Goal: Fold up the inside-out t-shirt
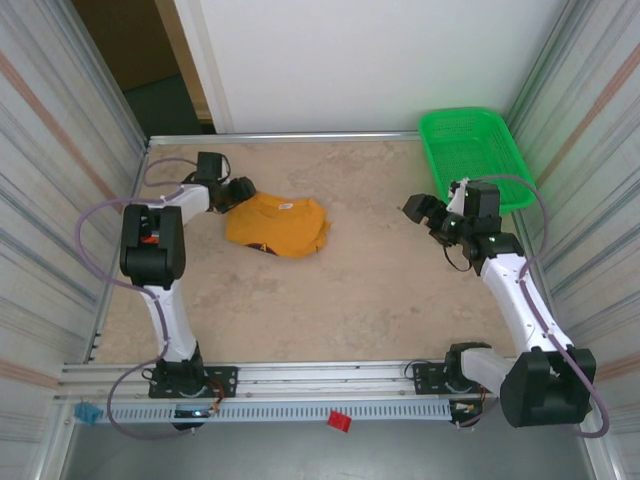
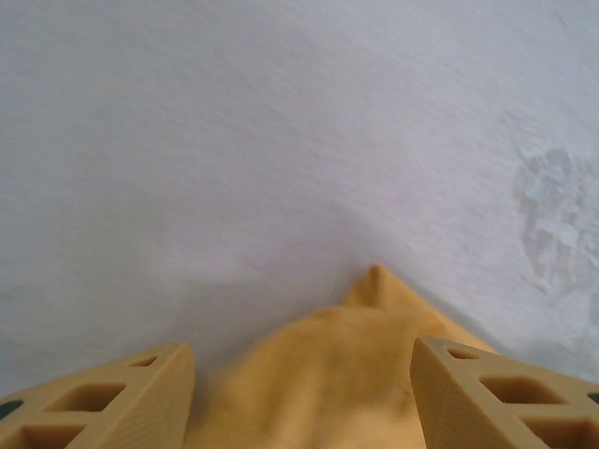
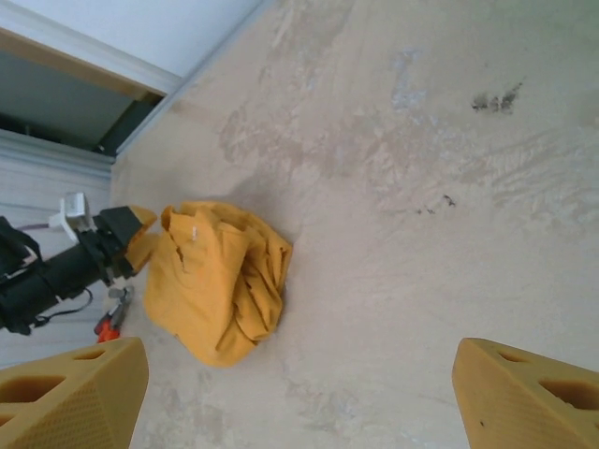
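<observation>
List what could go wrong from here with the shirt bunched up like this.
The t-shirt lies in a crumpled heap; folding it like this could trap creases.
The left end effector has cloth between its fingers at one edge; pulling there alone may drag the heap instead of spreading it.
The right end effector hangs open near the basket; reaching in, it might pinch several layers.

The t-shirt (image 1: 277, 225) is mustard yellow, the basket (image 1: 470, 150) green, the table (image 1: 360, 290) beige.
</observation>
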Robot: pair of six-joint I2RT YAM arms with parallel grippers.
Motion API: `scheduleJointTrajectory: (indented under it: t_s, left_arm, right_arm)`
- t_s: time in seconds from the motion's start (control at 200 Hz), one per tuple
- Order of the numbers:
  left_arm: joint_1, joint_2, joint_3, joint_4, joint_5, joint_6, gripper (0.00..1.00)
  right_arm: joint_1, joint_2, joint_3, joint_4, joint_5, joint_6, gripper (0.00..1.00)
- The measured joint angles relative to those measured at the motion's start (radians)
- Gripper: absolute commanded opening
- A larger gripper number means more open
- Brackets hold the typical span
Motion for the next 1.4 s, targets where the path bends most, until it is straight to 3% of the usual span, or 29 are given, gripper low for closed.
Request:
scheduleJointTrajectory:
  t_s: [0.07, 0.155, 0.316, 0.386, 0.566, 0.736, 0.917, 1.042, 1.117, 1.237, 1.403]
  left_arm:
    - [0.023, -0.014, 0.004, -0.013, 0.005, 0.031, 0.65]
    - [0.032, -0.070, 0.000, -0.032, 0.014, 0.060, 0.69]
    - [0.012, -0.352, -0.100, -0.011, 0.000, 0.107, 0.79]
    - [-0.008, -0.524, -0.190, 0.036, -0.067, 0.153, 0.98]
    - [-0.032, -0.860, -0.550, 0.260, -0.290, 0.299, 0.99]
    - [-0.037, -0.867, -0.806, 0.390, -0.469, 0.390, 0.99]
    - [-0.103, -0.668, -0.982, 0.665, -0.552, 0.486, 0.99]
    - [-0.085, -0.566, -1.013, 0.845, -0.486, 0.538, 0.99]
    - [-0.039, -0.532, -1.035, 0.956, -0.433, 0.544, 0.99]
    - [0.013, -0.504, -1.008, 0.963, -0.353, 0.543, 0.99]
    - [0.029, -0.503, -0.982, 0.967, -0.288, 0.542, 0.99]
  right_arm:
    - [-0.006, 0.000, 0.000, -0.021, 0.013, -0.014, 0.96]
    - [-0.006, 0.000, 0.006, -0.056, 0.060, -0.049, 0.99]
    - [-0.003, 0.033, 0.051, -0.101, 0.257, -0.114, 0.99]
    - [0.003, 0.058, 0.042, -0.063, 0.375, -0.142, 0.99]
    - [0.036, 0.137, -0.059, 0.134, 0.661, -0.267, 0.99]
    - [0.060, 0.296, -0.132, 0.375, 0.832, -0.412, 0.99]
    - [0.057, 0.430, -0.269, 0.679, 0.808, -0.558, 0.99]
    - [-0.059, 0.439, -0.370, 0.843, 0.629, -0.558, 0.99]
    - [-0.110, 0.446, -0.423, 0.946, 0.585, -0.560, 0.99]
    - [-0.097, 0.452, -0.438, 1.014, 0.516, -0.559, 0.99]
    - [-0.076, 0.452, -0.440, 1.090, 0.524, -0.559, 0.99]
